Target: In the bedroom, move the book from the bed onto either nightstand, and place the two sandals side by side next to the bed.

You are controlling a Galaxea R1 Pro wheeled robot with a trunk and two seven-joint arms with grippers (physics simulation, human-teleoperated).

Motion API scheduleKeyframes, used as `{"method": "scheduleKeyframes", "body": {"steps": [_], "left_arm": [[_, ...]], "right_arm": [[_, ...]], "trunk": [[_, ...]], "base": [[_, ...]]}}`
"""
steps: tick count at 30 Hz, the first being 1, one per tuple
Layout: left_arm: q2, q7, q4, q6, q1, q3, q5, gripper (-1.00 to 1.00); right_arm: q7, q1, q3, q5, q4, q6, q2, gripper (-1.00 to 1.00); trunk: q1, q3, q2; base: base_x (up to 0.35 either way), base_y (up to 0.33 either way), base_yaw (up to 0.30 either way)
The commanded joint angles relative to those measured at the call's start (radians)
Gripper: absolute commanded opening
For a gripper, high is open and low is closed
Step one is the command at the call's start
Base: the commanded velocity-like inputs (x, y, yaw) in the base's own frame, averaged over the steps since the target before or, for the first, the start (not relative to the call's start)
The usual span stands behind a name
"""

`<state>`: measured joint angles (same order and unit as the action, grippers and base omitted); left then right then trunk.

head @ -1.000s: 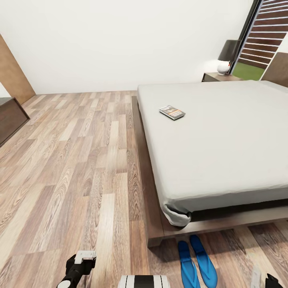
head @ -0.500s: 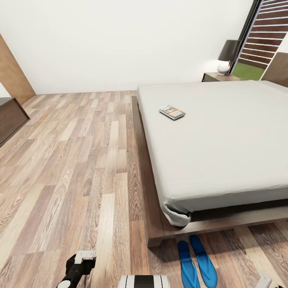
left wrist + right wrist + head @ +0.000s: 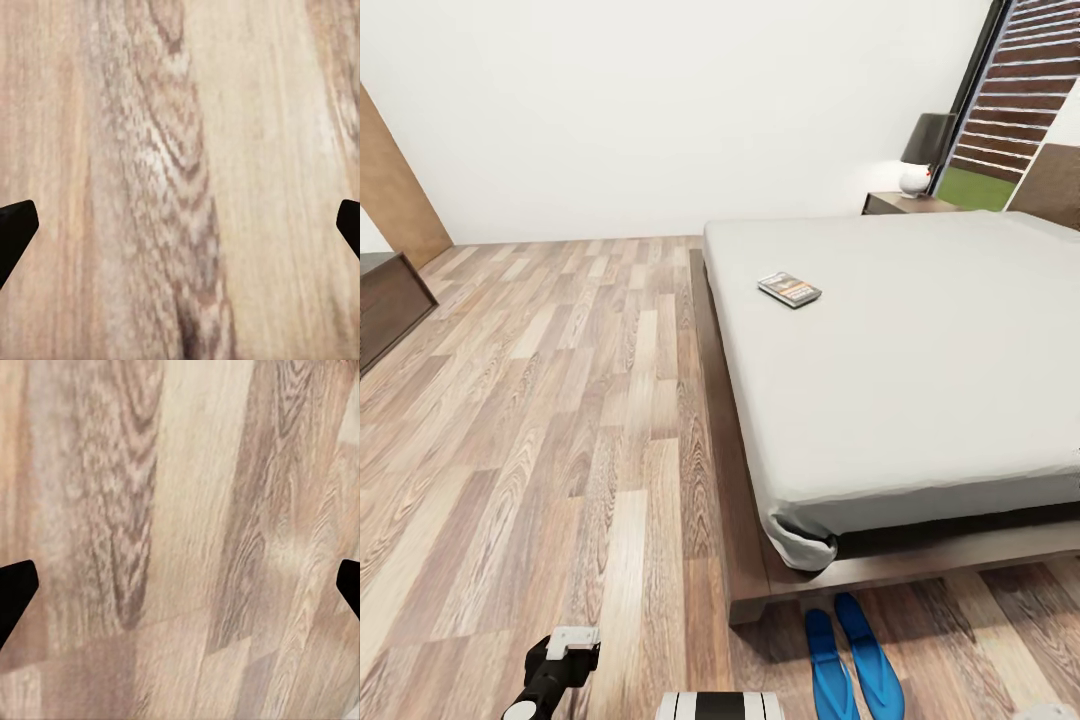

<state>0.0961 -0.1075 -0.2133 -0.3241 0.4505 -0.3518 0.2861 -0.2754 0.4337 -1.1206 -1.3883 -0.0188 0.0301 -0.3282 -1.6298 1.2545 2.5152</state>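
Sandals (image 3: 852,660) paired beside bed (image 3: 920,360); both pincers released; next approach book (image 3: 789,289) on the bed

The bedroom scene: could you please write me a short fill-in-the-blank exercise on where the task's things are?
1. The book lies on the ____.
2. The two sandals lie side by side on the ____, at the corner of the bed.
3. The lamp stands on the ____ by the window.
4. Both wrist views show the fingertips wide apart, so each gripper is ____.

Missing words: bed; floor; nightstand; open
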Motion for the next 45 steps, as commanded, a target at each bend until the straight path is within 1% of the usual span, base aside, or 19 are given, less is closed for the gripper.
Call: {"method": "scheduleKeyframes", "body": {"steps": [1, 2, 3, 4, 6, 9, 11, 13, 16, 19, 21, 22, 25, 26, 30, 38, 43, 45], "left_arm": [[0.001, -0.005, 0.0, -0.003, 0.0, -0.009, 0.007, 1.0], [0.001, -0.005, 0.0, -0.003, 0.0, -0.009, 0.007, 1.0], [0.001, -0.005, 0.0, -0.003, 0.0, -0.009, 0.007, 1.0], [0.001, -0.006, 0.0, -0.003, 0.0, -0.009, 0.007, 1.0], [0.001, -0.006, 0.0, -0.003, 0.0, -0.009, 0.007, 1.0], [0.001, -0.006, 0.0, -0.003, 0.0, -0.009, 0.007, 1.0], [0.001, -0.006, 0.0, -0.003, 0.0, -0.009, 0.007, 1.0], [0.001, -0.006, 0.0, -0.003, 0.0, -0.009, 0.007, 1.0], [0.001, -0.006, 0.0, -0.003, 0.0, -0.009, 0.007, 1.0], [0.001, -0.006, 0.0, -0.003, -0.001, -0.009, 0.007, 1.0], [0.001, -0.006, 0.0, -0.003, -0.001, -0.009, 0.006, 1.0], [0.001, -0.006, 0.0, -0.003, -0.001, -0.009, 0.006, 1.0], [0.001, -0.006, 0.0, -0.003, 0.0, -0.009, 0.006, 1.0], [0.001, -0.006, 0.0, -0.003, 0.0, -0.009, 0.006, 1.0], [0.0, -0.006, 0.0, -0.003, -0.001, -0.009, 0.006, 1.0], [-0.001, -0.006, 0.0, -0.003, -0.001, -0.009, 0.006, 1.0], [-0.002, -0.006, 0.0, -0.003, -0.001, -0.009, 0.006, 1.0], [-0.003, -0.006, 0.0, -0.003, -0.001, -0.009, 0.006, 1.0]], "right_arm": [[-0.004, 0.0, -0.057, -0.006, 0.001, 0.022, -0.001, 1.0], [-0.003, 0.0, -0.084, -0.005, 0.0, 0.031, -0.001, 1.0], [-0.003, 0.0, -0.084, -0.005, 0.0, 0.031, -0.001, 1.0], [-0.002, 0.0, -0.113, -0.002, 0.0, 0.039, -0.001, 1.0], [0.002, 0.0, -0.182, 0.013, 0.0, 0.052, -0.003, 1.0], [0.009, 0.0, -0.297, 0.043, -0.001, 0.075, -0.007, 1.0], [0.013, 0.0, -0.364, 0.058, -0.006, 0.098, -0.01, 1.0], [0.015, 0.001, -0.411, 0.068, -0.01, 0.12, -0.011, 1.0], [0.018, 0.001, -0.455, 0.077, -0.013, 0.137, -0.014, 1.0], [0.026, 0.002, -0.475, 0.081, -0.012, 0.146, -0.015, 1.0], [0.05, 0.002, -0.483, 0.083, -0.012, 0.149, -0.016, 1.0], [0.05, 0.002, -0.483, 0.083, -0.012, 0.149, -0.016, 1.0], [0.103, 0.002, -0.492, 0.085, -0.015, 0.152, -0.013, 1.0], [0.103, 0.002, -0.492, 0.085, -0.015, 0.152, -0.013, 1.0], [0.158, 0.002, -0.497, 0.088, -0.018, 0.156, -0.01, 1.0], [0.165, 0.002, -0.499, 0.089, -0.018, 0.159, -0.009, 1.0], [0.166, 0.002, -0.5, 0.089, -0.018, 0.162, -0.009, 1.0], [0.166, 0.002, -0.501, 0.089, -0.018, 0.162, -0.009, 1.0]], "trunk": [[0.0, 0.001, 0.0], [0.0, 0.001, 0.0], [0.0, 0.001, 0.0], [0.0, 0.001, 0.0], [0.0, 0.001, 0.0], [0.0, 0.001, 0.0], [0.0, 0.001, 0.0], [0.0, 0.001, 0.0], [0.0, 0.001, 0.0], [0.0, 0.001, 0.0], [0.0, 0.001, 0.0], [0.0, 0.001, 0.0], [0.0, 0.001, 0.0], [0.0, 0.001, 0.0], [0.0, 0.001, 0.0], [0.0, 0.001, 0.0], [0.002, -0.019, -0.001], [0.002, -0.019, -0.001]], "base": [[0.0, 0.0, 0.0], [0.0, 0.0, 0.0], [0.0, 0.0, 0.0], [0.0, 0.0, 0.0], [0.0, 0.0, 0.0], [0.0, 0.0, 0.0], [0.0, 0.0, 0.0], [0.0, 0.0, 0.0], [0.0, 0.0, 0.0], [0.0, 0.0, 0.0], [0.0, 0.0, 0.0], [0.0, 0.0, 0.0], [0.0, 0.0, 0.0], [0.0, 0.0, 0.0], [0.0, 0.0, -0.022], [0.0, 0.0, -0.046], [0.0, 0.0, -0.013], [0.0, 0.0, -0.007]]}}
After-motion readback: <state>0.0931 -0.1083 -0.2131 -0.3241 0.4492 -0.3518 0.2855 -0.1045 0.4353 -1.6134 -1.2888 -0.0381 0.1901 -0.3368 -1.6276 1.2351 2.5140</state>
